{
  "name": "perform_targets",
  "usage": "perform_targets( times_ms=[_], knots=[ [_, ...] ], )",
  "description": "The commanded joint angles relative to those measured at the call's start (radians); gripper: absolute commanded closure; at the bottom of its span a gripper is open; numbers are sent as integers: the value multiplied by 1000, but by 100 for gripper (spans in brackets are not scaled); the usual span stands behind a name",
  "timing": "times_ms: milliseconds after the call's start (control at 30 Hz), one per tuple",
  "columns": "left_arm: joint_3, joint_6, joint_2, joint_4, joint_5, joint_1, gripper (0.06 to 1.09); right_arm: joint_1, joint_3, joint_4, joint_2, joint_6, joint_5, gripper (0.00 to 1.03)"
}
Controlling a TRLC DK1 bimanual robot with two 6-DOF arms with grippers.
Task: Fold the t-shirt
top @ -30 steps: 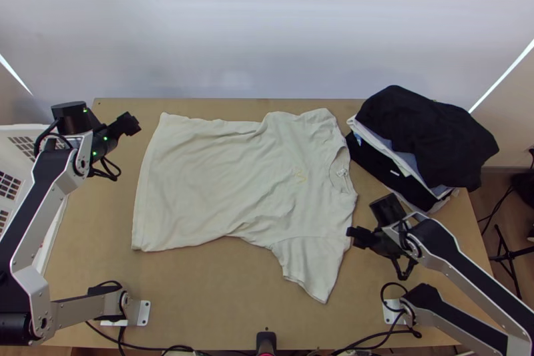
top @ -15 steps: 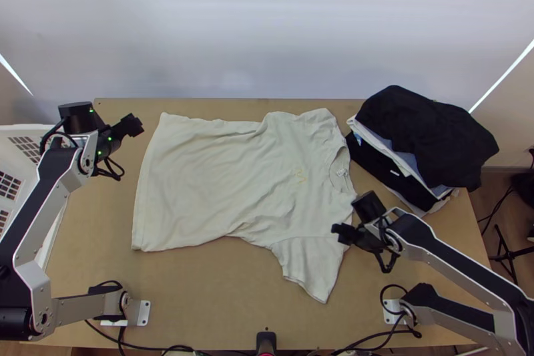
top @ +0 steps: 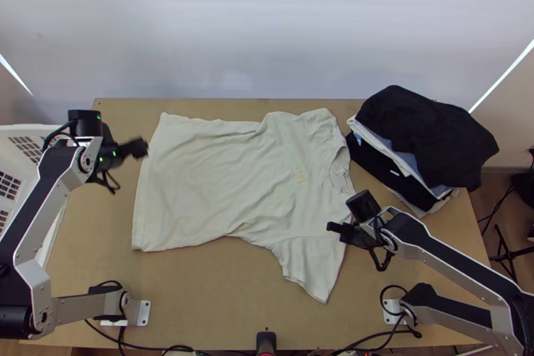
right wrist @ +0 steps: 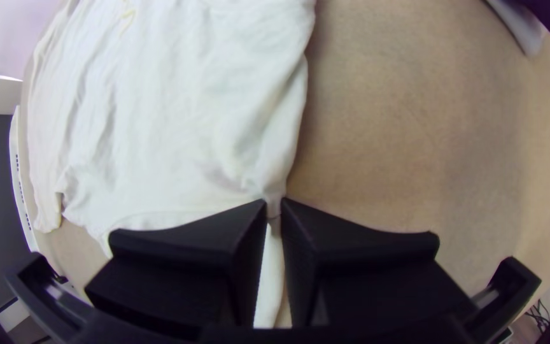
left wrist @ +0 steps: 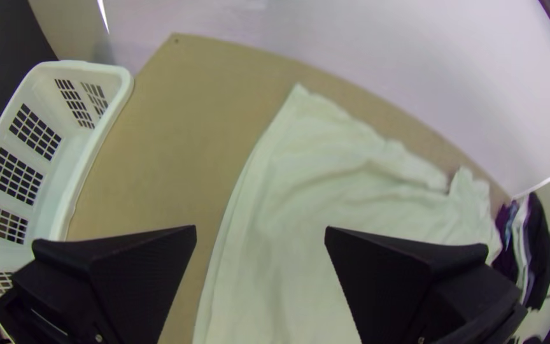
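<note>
The right gripper (top: 332, 228) is at the shirt's edge by the shoulder and near sleeve. In the right wrist view the right gripper (right wrist: 274, 207) is shut on a small pinch of that edge. A pale cream t-shirt (top: 220, 175) lies spread on its side, hem to the left, collar to the right, one sleeve toward the near edge; the far sleeve is not spread out. The left gripper (top: 145, 147) is beside the hem's left edge in the top view. In the left wrist view the left gripper (left wrist: 261, 236) stands open, above the hem of the shirt (left wrist: 288, 274).
A pile of folded dark and light clothes (top: 427, 135) lies at the table's far right. The white basket (top: 27, 130) stands at the left edge. Bare wood of the table (top: 220, 296) runs along the near side.
The right gripper has moved left onto the shirt's shoulder edge and closed there. The left gripper has moved a little right and toward the near side, close to the hem.
</note>
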Motion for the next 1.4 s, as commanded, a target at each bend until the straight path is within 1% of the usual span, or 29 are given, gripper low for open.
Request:
perform_targets(
  times_ms=[0,33,67,133,200,233,267,300,367,467,500,633,800,900,967,1133,1300,1367],
  knots=[
    [-17,264,0,-407,8,10,11,1,1,-4,-7,-2,21,91],
    [-30,287,8,-425,-11,24,11,3,2,-4,-3,-1,29,95],
    [-47,308,12,-425,-43,39,11,4,4,-4,0,1,40,98],
    [-87,380,-4,-438,-51,45,11,9,5,-4,3,1,50,99],
    [-156,455,-34,-410,-52,54,12,13,7,-6,3,-1,59,99],
    [-216,506,-52,-369,-81,71,14,13,8,-9,3,-4,64,99],
    [-276,558,-73,-290,-138,88,14,13,8,-10,5,-5,72,99],
    [-326,597,-98,-241,-163,97,14,12,8,-10,8,-7,78,99],
    [-376,643,-141,-231,-161,105,16,7,7,-14,13,-9,82,99],
    [-417,673,-230,-255,-124,70,27,4,10,-26,13,-9,87,99],
    [-426,690,-267,-274,-92,57,29,4,11,-27,11,-9,90,99],
    [-458,781,-416,-286,6,39,29,4,19,-29,19,-5,99,99],
    [-497,833,-540,-320,19,5,29,6,31,-47,26,-4,109,99],
    [-509,836,-581,-367,20,-15,29,6,34,-50,31,-2,113,99],
    [-517,834,-581,-404,20,-15,29,13,41,-53,36,2,115,99],
    [-557,827,-578,-424,26,-13,29,43,54,-55,49,24,130,99],
    [-601,833,-543,-379,51,-15,29,72,59,-53,57,48,139,99],
    [-618,840,-528,-375,74,-16,30,78,59,-53,57,56,141,99]
  ],
)
